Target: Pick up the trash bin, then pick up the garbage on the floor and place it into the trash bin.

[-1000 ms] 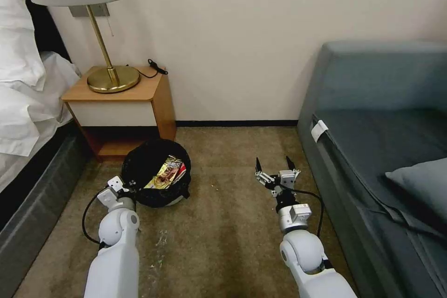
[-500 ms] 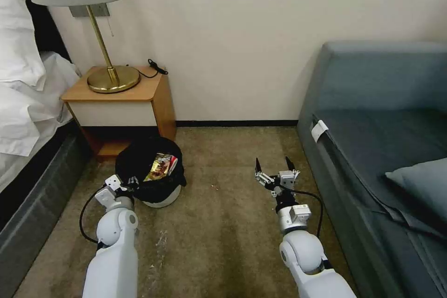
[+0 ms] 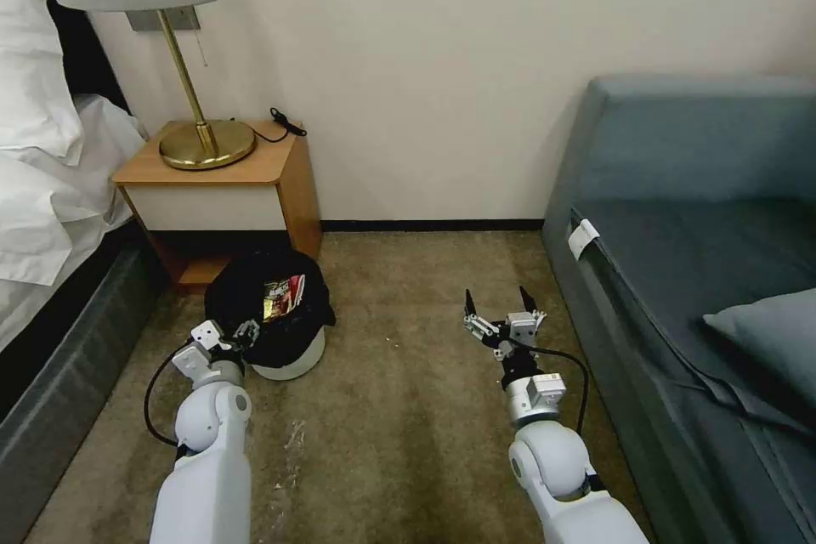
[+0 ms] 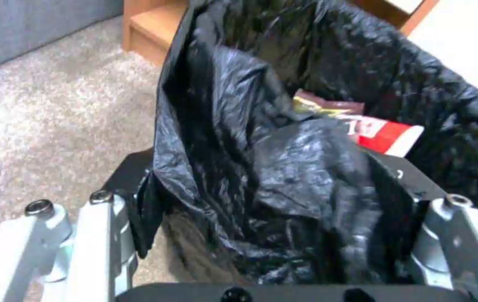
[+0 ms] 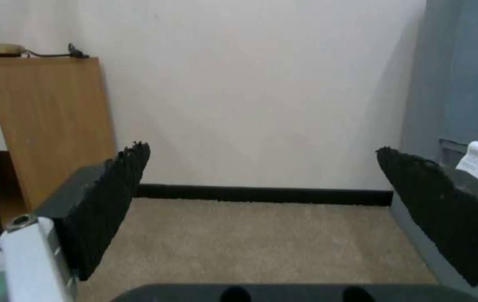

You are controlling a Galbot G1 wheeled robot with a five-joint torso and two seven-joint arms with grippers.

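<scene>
The left gripper [image 3: 240,333] is open at the near rim of the trash bin [image 3: 289,357], which sits on the carpet [image 3: 408,442] before the nightstand [image 3: 217,187] (a red-and-white packet [image 4: 387,134] inside). Right of it, the right gripper [image 3: 497,306] hovers spread wide, holding nothing.

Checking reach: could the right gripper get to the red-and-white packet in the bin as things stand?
Probably yes. The right gripper hangs open over bare carpet, nothing lies between it and the bin, and the packet sits uncovered near the top.
</scene>
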